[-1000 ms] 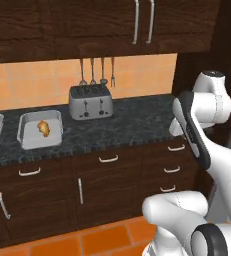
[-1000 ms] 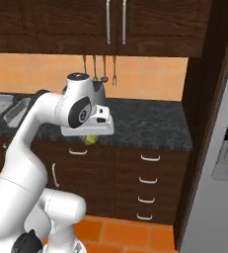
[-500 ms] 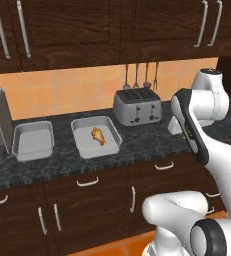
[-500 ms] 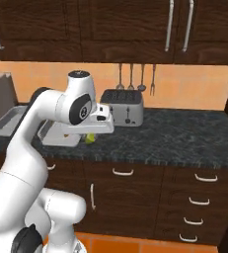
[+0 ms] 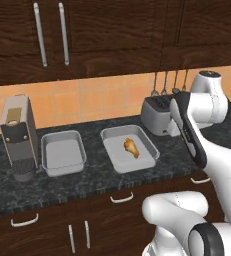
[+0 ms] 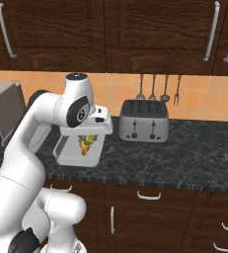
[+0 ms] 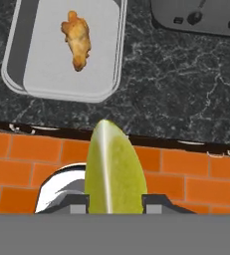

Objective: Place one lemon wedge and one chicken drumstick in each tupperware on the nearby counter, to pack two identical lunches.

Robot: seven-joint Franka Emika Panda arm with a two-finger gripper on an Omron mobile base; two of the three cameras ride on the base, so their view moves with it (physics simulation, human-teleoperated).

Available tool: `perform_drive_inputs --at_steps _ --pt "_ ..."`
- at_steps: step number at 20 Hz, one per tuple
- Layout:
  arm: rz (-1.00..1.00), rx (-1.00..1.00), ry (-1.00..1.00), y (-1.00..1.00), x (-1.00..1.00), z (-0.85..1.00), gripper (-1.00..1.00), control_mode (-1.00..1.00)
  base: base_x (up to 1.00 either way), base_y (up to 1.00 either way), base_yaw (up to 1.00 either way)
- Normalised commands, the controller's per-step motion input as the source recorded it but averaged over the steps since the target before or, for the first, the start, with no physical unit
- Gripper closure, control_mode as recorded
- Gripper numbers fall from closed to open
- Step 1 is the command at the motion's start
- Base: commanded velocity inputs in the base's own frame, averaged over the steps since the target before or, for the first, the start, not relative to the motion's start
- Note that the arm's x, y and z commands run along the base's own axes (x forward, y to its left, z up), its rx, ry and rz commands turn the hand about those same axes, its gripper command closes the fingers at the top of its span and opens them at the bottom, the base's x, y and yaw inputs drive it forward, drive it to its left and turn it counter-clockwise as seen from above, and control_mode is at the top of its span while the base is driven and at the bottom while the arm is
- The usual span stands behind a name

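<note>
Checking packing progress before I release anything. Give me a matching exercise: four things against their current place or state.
Things:
1. golden-brown chicken drumstick
2. yellow-green lemon wedge
3. left light-grey rectangular tupperware
4. silver toaster

States:
A. held in the gripper
B. holds no food
C. lying in the right tupperware
D. standing by the orange-tiled wall

Pairs: 1-C, 2-A, 3-B, 4-D

Both base cameras looked forward and down from behind the white arm, one from its left, one from its right. They shared the black-and-grey marbled stone table (image 5: 87,182), the silver toaster (image 5: 157,116) at its back edge, and a light-grey rectangular container (image 6: 68,153). The hand camera looked straight down, close over the table's front edge.
</note>
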Motion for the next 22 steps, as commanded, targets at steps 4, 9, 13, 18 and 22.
perform_drive_inputs --at_steps 4,9,13,18,22 --pt "0.01 0.01 -0.02 0.15 0.18 -0.14 1.00 -1.00 0.04 0.07 0.00" --pt "0.10 0.08 -0.12 0.68 0.65 -0.50 1.00 -1.00 0.00 0.00 0.00" --pt "0.02 0.01 -0.15 0.80 0.90 -0.85 1.00 -1.00 0.00 0.00 0.00" --pt "0.00 -0.05 0.03 0.75 0.88 -0.80 1.00 -1.00 0.00 0.00 0.00" --pt "0.00 -0.15 0.43 0.44 0.82 -0.07 1.00 -1.00 0.00 0.00 0.00"
